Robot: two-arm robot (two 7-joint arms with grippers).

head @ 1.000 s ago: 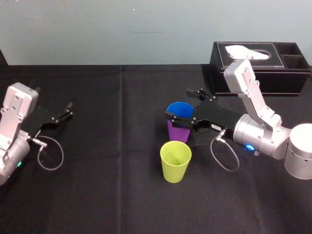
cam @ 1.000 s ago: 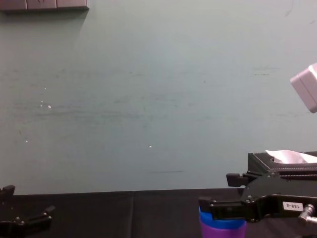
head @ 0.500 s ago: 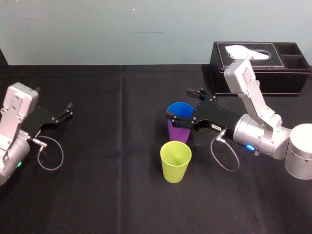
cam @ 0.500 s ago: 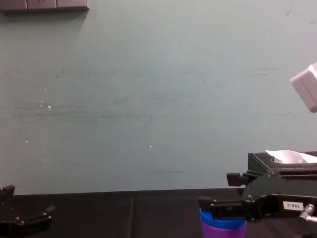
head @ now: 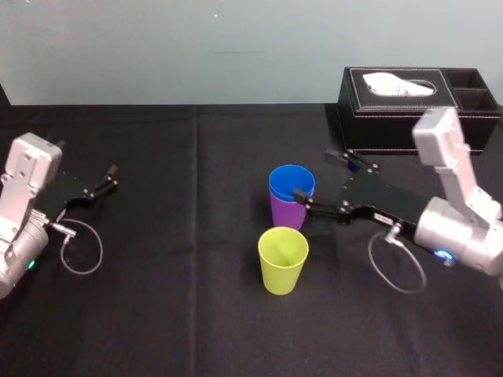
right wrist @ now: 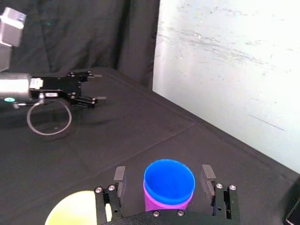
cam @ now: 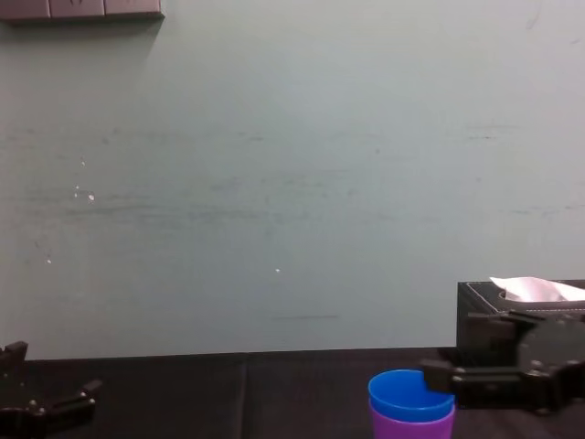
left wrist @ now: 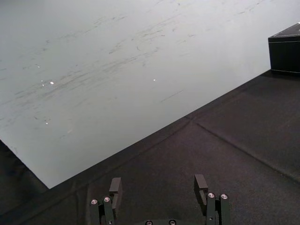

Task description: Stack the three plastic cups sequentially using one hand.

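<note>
- left gripper (head: 106, 179) — well left of the purple cup (head: 286, 210), parked low over the table (head: 196, 314), fingers spread, holding nothing.
- yellow-green cup (head: 283, 259) — just in front of the purple cup, upright, not touching it. Looks light, stiff and slick; pinch the wall near the rim, gently, or it will likely tip.
- blue cup (head: 291, 181) — nested inside the purple cup, both upright.
- right gripper (head: 314, 174) — just right of the purple cup at rim height, forearm low and reaching left, fingers spread, gripping nothing.

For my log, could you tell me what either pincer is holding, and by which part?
Nothing: the right pincer stands open beside the blue cup; the left pincer is open too.
</note>
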